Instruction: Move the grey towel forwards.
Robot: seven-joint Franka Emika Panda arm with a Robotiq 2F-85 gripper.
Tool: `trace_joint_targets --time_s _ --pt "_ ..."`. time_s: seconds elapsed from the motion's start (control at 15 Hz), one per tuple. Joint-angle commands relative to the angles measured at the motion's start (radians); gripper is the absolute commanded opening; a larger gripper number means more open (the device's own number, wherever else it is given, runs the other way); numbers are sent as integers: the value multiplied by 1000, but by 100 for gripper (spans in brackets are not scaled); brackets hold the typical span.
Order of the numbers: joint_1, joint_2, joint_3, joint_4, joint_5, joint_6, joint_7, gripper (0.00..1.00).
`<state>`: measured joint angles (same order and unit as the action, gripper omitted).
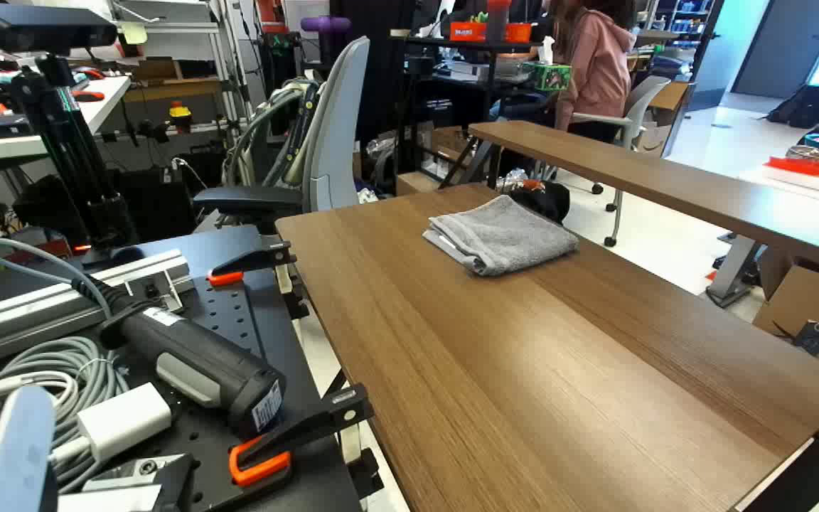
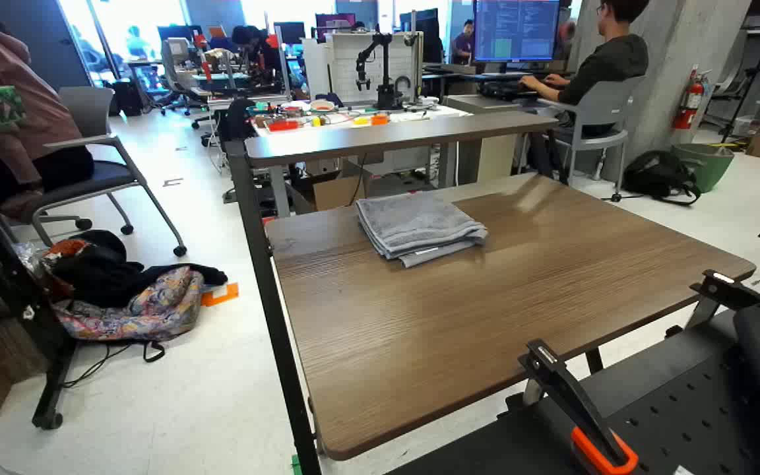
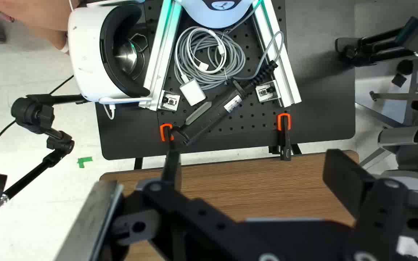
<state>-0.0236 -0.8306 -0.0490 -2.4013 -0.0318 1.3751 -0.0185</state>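
Nearest the lens, in the wrist view, two fingers stand well apart with nothing grasped; I judge them parted because no hold is called for at this instant. From the left in an exterior view comes one coil of grey cable, looped up, presumably, to keep slack out of the working space, with one white adapter just beside it. Next is one black cylindrical device, lying slantwise on a perforated black board. Along that board's edge sit two clamps with orange ends, most likely to keep it from shifting. Then the wooden desk opens out, bearing one grey towel, folded in layers, resting flat and seen in both exterior views close to the edge farthest from the board. Folded so, it should travel as one piece, with a layered edge to pinch. If forwards means away from the board, little desk lies ahead of it, so the move looks either finished or short; which, I cannot tell. Rightmost, one long shelf stands raised along that far side.
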Motion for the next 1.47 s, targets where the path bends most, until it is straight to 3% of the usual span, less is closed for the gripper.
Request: trace_joint_targets --time_s 0.0,0.53,0.67,0.93,1.13,1.4 --pt "-3 1 2 2 1 -2 -1 100" --pt "-3 6 3 -11 7 26 5 100" --pt "-6 18 21 -52 25 119 49 100" --pt "2 81 75 -175 71 420 139 100" --pt "12 236 137 -228 88 639 214 100" --pt "7 498 197 -212 64 883 330 100"
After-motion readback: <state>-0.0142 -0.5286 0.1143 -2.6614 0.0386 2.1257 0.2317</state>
